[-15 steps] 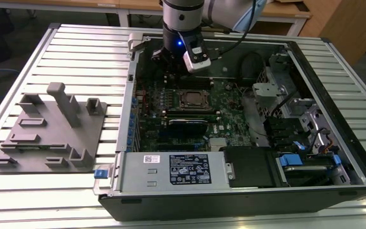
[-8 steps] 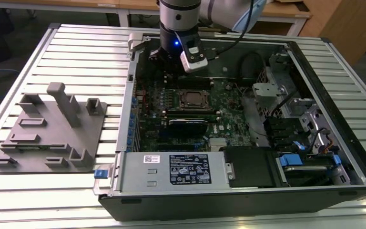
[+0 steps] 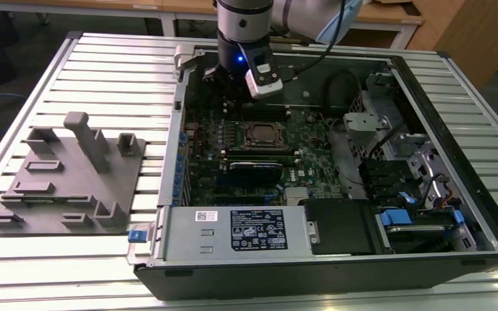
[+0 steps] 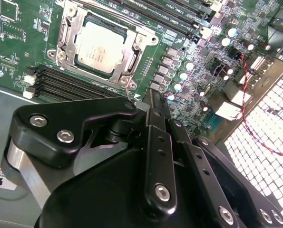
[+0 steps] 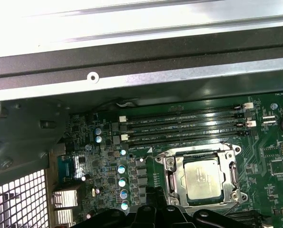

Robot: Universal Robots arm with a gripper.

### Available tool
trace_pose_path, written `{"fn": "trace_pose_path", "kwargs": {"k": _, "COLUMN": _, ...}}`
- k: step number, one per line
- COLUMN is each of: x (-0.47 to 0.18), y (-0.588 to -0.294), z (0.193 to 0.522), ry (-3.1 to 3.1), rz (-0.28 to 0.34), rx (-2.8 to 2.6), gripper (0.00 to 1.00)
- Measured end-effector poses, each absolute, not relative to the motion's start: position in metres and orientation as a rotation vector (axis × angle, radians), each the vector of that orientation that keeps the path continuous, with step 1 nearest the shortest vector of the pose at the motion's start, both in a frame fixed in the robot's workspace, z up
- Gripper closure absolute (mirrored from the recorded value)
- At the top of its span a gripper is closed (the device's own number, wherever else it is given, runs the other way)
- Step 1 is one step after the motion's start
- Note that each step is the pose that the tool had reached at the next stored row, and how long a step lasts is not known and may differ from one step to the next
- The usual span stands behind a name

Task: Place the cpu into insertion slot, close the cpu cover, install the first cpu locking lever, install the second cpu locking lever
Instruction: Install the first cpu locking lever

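The cpu (image 4: 101, 46) (image 5: 204, 178), a square chip with a silver-grey top, lies flat in the insertion slot (image 3: 262, 134) on the green board. The cpu cover (image 4: 133, 53) (image 5: 171, 176), a metal frame with a window, lies down around the chip. Thin metal levers run along the frame's sides; whether they are latched I cannot tell. My gripper (image 4: 153, 97) (image 5: 153, 194) (image 3: 230, 91) hangs above the board just beside the socket's corner. Its black fingers are shut together with nothing between them.
Long black memory slots (image 4: 70, 85) (image 5: 179, 128) run beside the socket. The case wall (image 5: 131, 76) and perforated back panel (image 4: 269, 137) stand close by, with a red wire (image 4: 248, 95). A grey fixture plate (image 3: 67, 175) lies at the exterior view's left; the power supply (image 3: 231, 230) fills the case front.
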State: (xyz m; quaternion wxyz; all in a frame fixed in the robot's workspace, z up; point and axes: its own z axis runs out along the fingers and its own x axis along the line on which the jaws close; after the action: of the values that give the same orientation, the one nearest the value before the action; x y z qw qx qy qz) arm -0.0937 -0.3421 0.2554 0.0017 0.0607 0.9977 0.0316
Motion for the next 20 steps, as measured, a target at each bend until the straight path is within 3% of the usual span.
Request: {"fn": "trace_pose_path", "kwargs": {"k": 20, "x": -0.0913, "y": -0.3421, "z": 0.2550, "ry": 3.130, "rz": 0.106, "rx": 0.190, "gripper": 0.90}}
